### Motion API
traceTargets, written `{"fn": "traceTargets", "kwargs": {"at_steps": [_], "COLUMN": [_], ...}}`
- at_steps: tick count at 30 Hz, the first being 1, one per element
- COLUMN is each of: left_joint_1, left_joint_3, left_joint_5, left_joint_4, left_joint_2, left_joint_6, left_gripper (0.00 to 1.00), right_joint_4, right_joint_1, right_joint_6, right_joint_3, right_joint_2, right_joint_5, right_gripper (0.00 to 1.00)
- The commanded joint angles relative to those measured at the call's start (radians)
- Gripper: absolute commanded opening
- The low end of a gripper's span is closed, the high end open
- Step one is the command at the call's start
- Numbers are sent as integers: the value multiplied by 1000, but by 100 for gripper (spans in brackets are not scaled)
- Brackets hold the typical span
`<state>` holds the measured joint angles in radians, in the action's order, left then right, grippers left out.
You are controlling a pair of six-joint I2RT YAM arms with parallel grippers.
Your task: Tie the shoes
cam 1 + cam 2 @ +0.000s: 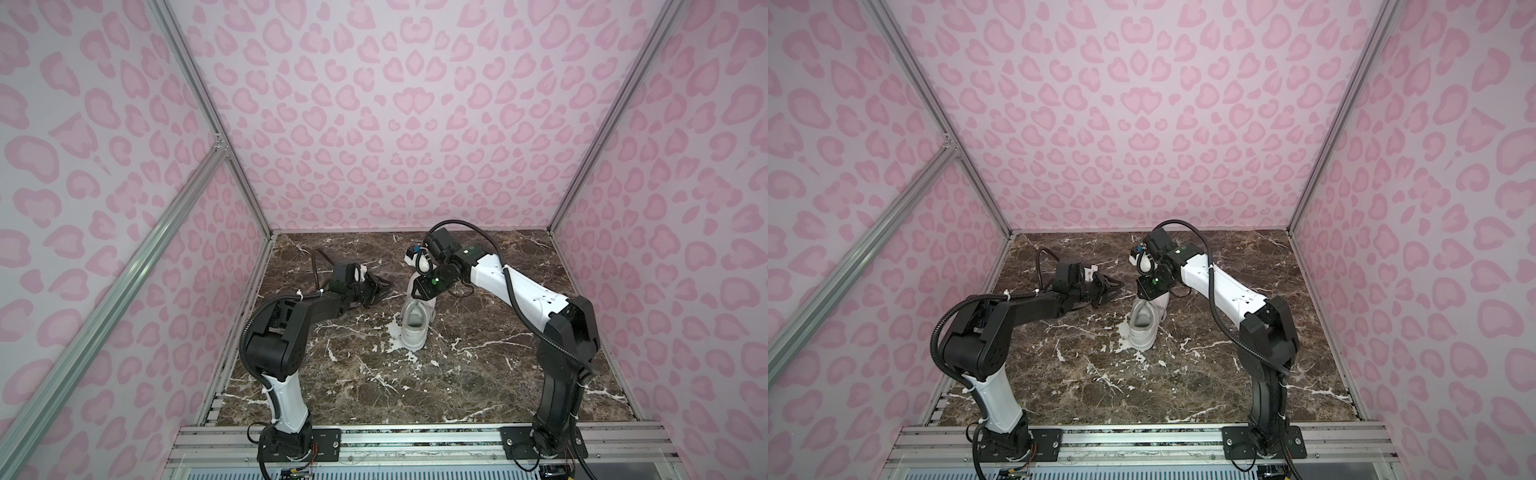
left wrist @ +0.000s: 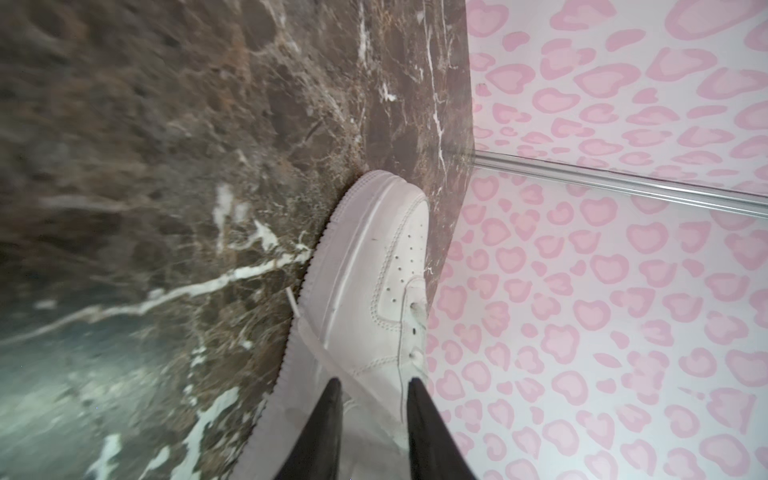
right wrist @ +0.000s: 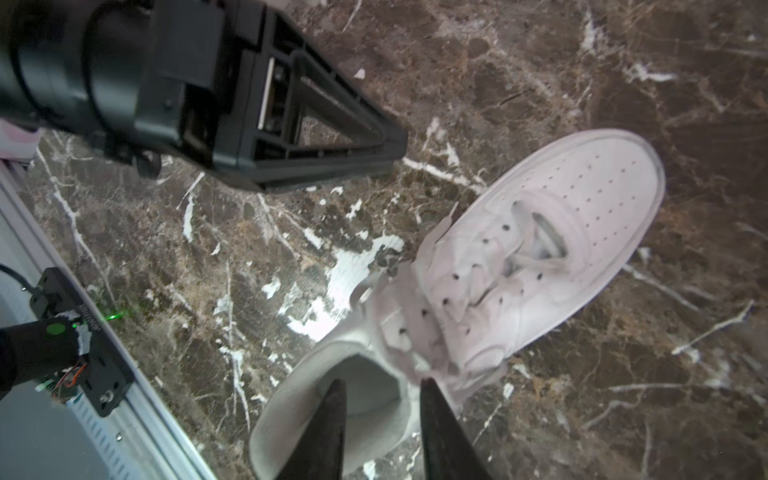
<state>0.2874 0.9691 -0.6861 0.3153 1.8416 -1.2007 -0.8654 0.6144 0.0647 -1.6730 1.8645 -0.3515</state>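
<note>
Left tool [image 2: 376,384] stands partly spread, pinching nothing, just at the sneaker's [image 1: 412,336] 10 o'clock. Right tool [image 3: 380,386], also partly spread and empty, hovers over the collar. The white sneaker stands mid-desk, toe toward 12 o'clock, laces [image 3: 521,259] slack. Brown veined marble desk [image 1: 478,374]; pink leopard-print walls [image 1: 374,124].

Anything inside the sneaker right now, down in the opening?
Through the heel opening the sneaker shows only its grey-white lining; nothing lies in that part. Further toward the toe, the inside is covered by the sneaker's own upper, so it cannot be checked.
</note>
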Motion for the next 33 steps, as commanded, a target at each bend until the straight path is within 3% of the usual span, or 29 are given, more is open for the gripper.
{"fn": "traceTargets", "kwargs": {"at_steps": [1,7,13,19,24,26,29,33], "left_joint_1": [7,59,141,219,258,238,185,126], "left_joint_3": [4,-69,-162,-135,-112,-110,-43,57], "left_joint_5": [-24,-19,-16,-47,-35,-4,59,109], "left_joint_4": [-187,-281,-197,-38,-52,-131,-378,-571], "left_joint_2": [-39,-98,-145,-104,-81,-119,-168,-148], "left_joint_6": [116,161,91,10,17,72,273,441], "left_gripper": [29,30,30,31,31,31,31,31], "right_joint_4": [-27,-14,-14,-17,-25,-27,-19,-15], "right_joint_1": [0,-12,-13,-26,-43,-47,-55,-66], "right_joint_6": [85,115,107,98,95,94,95,93], "right_joint_3": [68,78,30,30,25,27,39,50], "right_joint_2": [-46,-62,-32,-36,-45,-51,-59,-67], "right_joint_5": [100,113,108,107,105,106,98,92], "right_gripper": [34,34,34,34,34,34,34,33]}}
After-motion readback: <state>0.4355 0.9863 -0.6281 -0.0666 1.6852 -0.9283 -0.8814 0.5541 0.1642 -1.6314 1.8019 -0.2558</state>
